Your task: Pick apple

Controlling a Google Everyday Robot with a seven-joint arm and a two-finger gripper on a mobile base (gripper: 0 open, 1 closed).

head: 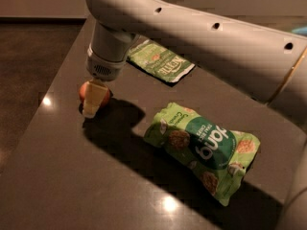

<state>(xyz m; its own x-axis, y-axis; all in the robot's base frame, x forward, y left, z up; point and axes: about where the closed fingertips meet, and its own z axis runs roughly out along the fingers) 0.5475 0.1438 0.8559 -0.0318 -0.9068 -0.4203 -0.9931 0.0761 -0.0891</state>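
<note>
kitchen-like spot: dark glossy counter, green snack bags, gripper down at the apple

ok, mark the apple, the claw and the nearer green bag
apple (85, 91), camera view, exposed left side.
claw (92, 105), camera view, cream tip in front of the apple.
nearer green bag (204, 150), camera view, centre of its printed face.

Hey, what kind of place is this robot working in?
Likely a break-room or kitchen counter: a dark polished countertop, a flat green snack bag, a puffed green snack bag, and an apple with the end effector right at it.
</note>
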